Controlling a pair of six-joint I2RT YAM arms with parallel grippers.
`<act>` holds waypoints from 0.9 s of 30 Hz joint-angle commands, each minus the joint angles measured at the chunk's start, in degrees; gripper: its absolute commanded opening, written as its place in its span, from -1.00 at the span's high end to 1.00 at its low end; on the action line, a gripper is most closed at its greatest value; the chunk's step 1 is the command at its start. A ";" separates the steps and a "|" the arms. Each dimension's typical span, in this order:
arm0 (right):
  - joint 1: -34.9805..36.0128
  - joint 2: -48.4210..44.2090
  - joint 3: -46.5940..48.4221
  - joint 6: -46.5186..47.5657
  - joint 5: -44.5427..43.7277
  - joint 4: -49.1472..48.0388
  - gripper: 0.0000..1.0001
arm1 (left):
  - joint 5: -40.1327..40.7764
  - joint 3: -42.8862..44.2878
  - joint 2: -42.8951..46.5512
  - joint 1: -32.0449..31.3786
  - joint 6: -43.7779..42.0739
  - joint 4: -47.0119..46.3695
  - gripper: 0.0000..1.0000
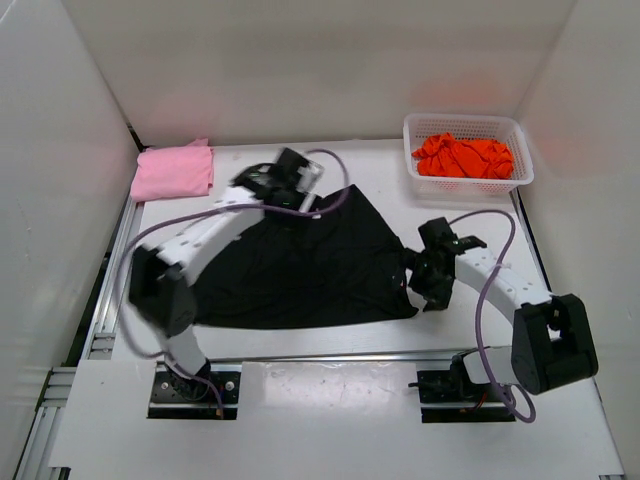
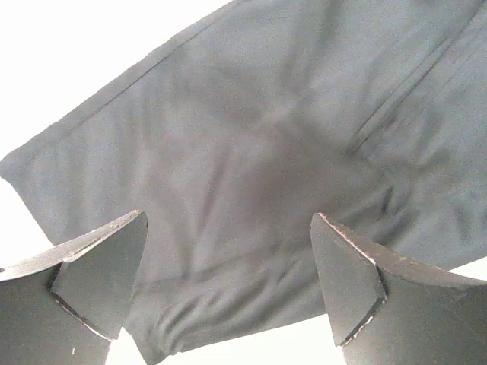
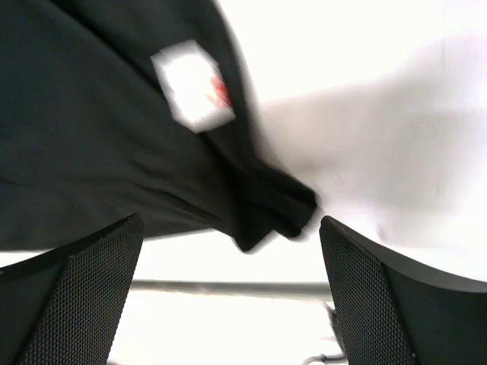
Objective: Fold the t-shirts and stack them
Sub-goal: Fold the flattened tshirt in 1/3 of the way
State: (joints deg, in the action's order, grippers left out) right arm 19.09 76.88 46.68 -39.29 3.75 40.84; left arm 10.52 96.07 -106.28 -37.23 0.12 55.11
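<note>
Table (image 1: 370, 165) bears black t-shirt (image 1: 300, 265) (label (image 3: 192, 85): right wrist only); left gripper (image 2: 228, 220), right gripper (image 3: 230, 222) agape.

Three t-shirts are lying in view: one pink t-shirt (image 1: 172, 172), one black t-shirt (image 1: 300, 270), one orange t-shirt (image 1: 463, 157). One basket (image 1: 468, 184) and two arms (image 1: 205, 238) (image 1: 495, 285) are showing.

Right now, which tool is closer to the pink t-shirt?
Left. The left tool is just right of the pink t-shirt; the right tool is far off, at the black t-shirt's right corner.
</note>
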 commanded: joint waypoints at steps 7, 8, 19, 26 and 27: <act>-0.81 -7.62 -9.23 -2.64 3.80 -0.05 -1.00 | 0.64 -31.89 28.31 32.63 -0.12 2.02 -0.98; -0.81 -7.62 -10.28 -3.16 3.81 -0.58 -1.00 | -0.32 -36.26 30.76 38.75 -0.12 2.02 -0.98; -0.81 -4.72 -16.44 -5.45 8.03 -11.48 -0.75 | -7.07 -52.57 31.14 54.99 -0.12 -5.37 -0.98; -0.81 -2.17 -15.83 -6.59 5.92 -12.80 0.21 | -12.27 -51.34 23.85 54.99 -0.12 -8.18 -0.87; -0.81 -2.17 -15.83 -7.11 5.92 -12.80 0.35 | -12.80 -50.81 22.36 54.99 -0.12 -8.18 -0.71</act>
State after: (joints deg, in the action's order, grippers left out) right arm 18.20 73.38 32.03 -45.84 12.10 30.39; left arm 2.11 43.57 -82.13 17.67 0.21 48.99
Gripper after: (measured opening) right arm 0.369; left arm 0.894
